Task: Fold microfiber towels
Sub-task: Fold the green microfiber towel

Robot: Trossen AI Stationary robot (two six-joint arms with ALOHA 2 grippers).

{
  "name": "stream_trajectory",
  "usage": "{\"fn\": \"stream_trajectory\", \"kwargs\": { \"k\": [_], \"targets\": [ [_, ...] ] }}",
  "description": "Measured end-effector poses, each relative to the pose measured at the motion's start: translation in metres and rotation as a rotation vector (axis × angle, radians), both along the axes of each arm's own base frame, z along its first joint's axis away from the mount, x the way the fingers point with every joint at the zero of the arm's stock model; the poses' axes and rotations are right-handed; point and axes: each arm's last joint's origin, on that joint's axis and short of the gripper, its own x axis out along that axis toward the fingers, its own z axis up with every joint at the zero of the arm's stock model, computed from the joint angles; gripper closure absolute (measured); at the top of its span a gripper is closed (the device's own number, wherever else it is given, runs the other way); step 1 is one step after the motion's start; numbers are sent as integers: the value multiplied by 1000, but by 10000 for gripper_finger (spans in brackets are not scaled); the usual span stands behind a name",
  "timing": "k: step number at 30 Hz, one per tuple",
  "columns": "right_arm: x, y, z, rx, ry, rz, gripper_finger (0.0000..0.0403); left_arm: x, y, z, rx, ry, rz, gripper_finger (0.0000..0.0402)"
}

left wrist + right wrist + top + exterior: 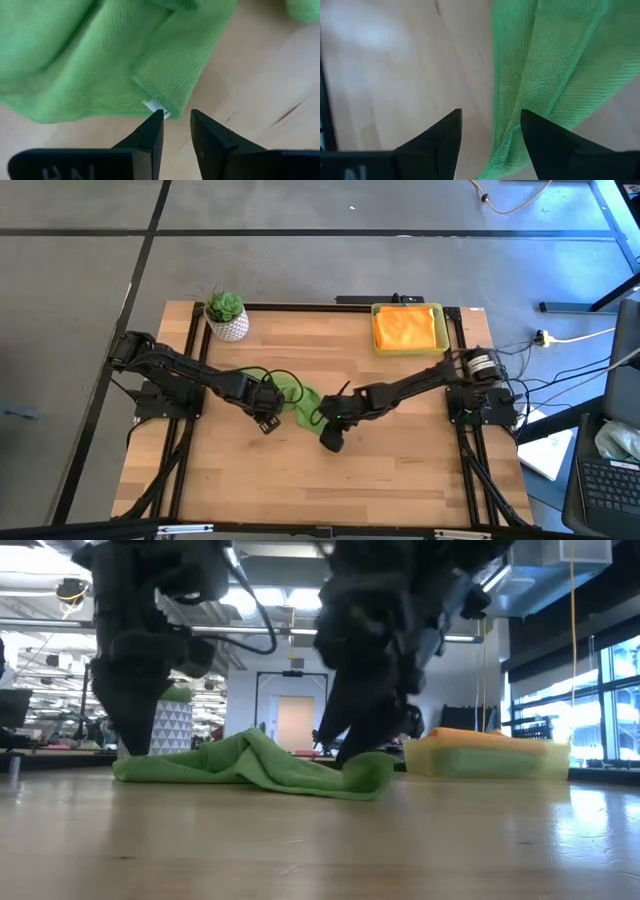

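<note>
Tabletop: I see pale wooden planks with a black frame along the edges, filling the middle of the high view.
Centre: a lime green towel lies crumpled on the wood.
Upper right: a yellow tray sits on the boards near the corner, with an orange towel in it.
Upper left: a potted plant in a white patterned pot stands by the edge.
</note>
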Motion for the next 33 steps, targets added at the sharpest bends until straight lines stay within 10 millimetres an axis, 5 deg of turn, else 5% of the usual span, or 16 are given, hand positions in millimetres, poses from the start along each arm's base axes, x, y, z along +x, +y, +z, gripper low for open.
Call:
{"fn": "stream_trajectory", "kwargs": {
  "k": [11,21,27,33],
  "targets": [
    [17,5,-12,40,149,41,220,-8,-16,-17,-69,-39,35,320],
    [9,-2,-16,49,236,173,390,-18,-43,-21,-149,-18,51,397],
    [1,-13,-13,43,284,261,396,-24,-59,-21,-185,-3,67,400],
    [-9,-30,10,12,282,285,395,-32,-81,-20,-265,16,45,401]
  ]
}}
